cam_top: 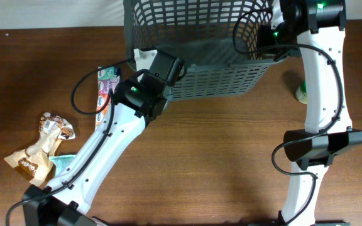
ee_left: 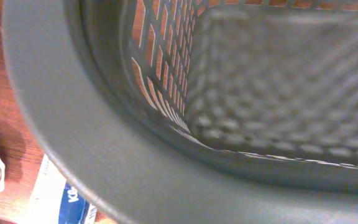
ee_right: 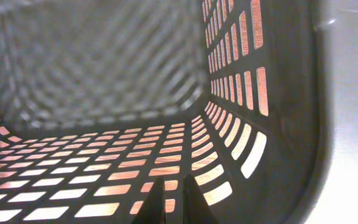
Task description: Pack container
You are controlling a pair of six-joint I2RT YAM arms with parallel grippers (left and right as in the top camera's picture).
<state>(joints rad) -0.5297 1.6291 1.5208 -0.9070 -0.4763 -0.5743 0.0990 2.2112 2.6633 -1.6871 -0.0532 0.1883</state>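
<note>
Dark grey container (cam_top: 212, 78) | right claw (ee_right: 174, 186) inside | snack packets (cam_top: 39, 147) beside

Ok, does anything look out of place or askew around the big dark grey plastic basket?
Nothing looks spilled or broken. The rectangular dark grey lattice basket shows nothing inside, while crumpled brown snack wrappers and a flat printed packet lie loose on the wooden table to its left.

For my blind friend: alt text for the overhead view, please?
A dark grey lattice basket sits at the far side of a brown wooden table, the white left arm and right arm reaching its ends. Crumpled snack wrappers lie left.
</note>
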